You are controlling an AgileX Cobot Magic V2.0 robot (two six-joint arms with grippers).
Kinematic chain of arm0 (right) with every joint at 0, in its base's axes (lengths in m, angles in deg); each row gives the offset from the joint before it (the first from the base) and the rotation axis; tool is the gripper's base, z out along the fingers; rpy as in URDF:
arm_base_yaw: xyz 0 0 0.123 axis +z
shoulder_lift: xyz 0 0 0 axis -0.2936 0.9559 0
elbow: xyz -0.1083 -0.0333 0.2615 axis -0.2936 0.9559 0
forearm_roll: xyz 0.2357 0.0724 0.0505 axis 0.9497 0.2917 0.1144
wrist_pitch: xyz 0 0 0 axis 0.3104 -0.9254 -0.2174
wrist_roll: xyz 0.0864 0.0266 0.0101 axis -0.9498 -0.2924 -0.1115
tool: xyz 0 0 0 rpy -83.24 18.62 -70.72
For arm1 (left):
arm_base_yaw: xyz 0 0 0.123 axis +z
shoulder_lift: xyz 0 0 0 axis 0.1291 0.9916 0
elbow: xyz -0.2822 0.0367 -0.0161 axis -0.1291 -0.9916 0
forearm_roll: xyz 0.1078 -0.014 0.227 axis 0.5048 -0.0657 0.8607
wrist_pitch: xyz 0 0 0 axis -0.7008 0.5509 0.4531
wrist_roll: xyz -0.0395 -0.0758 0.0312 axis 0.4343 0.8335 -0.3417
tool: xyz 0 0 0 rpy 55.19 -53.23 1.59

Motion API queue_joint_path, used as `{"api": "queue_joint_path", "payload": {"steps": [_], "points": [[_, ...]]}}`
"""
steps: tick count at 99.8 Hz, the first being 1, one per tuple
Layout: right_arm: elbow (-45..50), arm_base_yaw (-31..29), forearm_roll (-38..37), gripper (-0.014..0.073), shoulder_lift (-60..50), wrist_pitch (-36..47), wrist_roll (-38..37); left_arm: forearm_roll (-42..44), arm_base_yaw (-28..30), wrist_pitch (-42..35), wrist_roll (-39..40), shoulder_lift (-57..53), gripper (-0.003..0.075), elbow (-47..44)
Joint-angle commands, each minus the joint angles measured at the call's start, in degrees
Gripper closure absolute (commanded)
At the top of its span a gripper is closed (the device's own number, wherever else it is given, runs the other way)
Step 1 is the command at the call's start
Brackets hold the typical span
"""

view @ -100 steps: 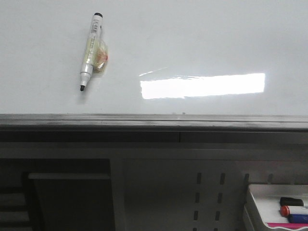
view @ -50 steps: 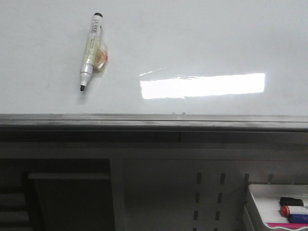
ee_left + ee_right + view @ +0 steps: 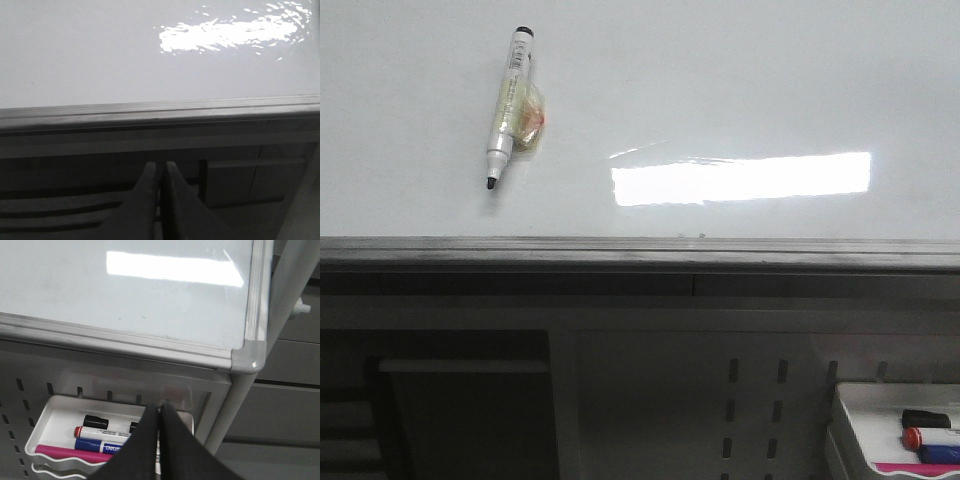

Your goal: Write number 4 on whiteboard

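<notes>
The whiteboard [image 3: 740,90] fills the upper part of the front view, glossy white with a bright rectangular reflection and a grey lower rim [image 3: 640,250]. No number 4 shows on it. A white marker [image 3: 507,105] with a black tip pointing down lies on the board at upper left, with a yellowish lump stuck to its side. My left gripper [image 3: 159,166] is shut and empty below the board's rim [image 3: 160,109]. My right gripper [image 3: 160,406] is shut and empty, over a white tray below the board's right corner [image 3: 247,357]. Neither gripper shows in the front view.
A small white tray [image 3: 57,412] hangs on a perforated panel under the board, also at the lower right of the front view [image 3: 865,400]. It holds a red-capped marker [image 3: 102,432], a blue marker [image 3: 100,445] and black caps. Grey cabinet fronts stand behind.
</notes>
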Motion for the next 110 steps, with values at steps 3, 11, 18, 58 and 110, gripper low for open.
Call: {"api": "queue_joint_path", "payload": {"steps": [3,11,18,58,110], "points": [[1.4,0.1,-3.4,0.0638,-0.9,3.5,0.1,2.0,0.1,-5.3,0.0,-1.3,0.0741,-2.0],[1.4,0.1,-10.6,0.0638,-0.9,5.2,0.1,2.3,0.1,-6.3,0.0,-1.3,0.0741,-2.0],[1.4,0.1,-14.9,0.0638,-0.9,8.9,0.1,2.3,0.1,-6.2,0.0,-1.3,0.0741,-2.0],[1.4,0.2,-13.8,0.0638,-0.9,24.7,0.1,3.7,0.1,-10.7,0.0,-1.3,0.0741,-2.0],[-9.2,0.2,13.4,0.0638,8.8,12.7,0.1,-0.3,0.1,-12.3,0.1,7.6,0.0741,7.8]]}}
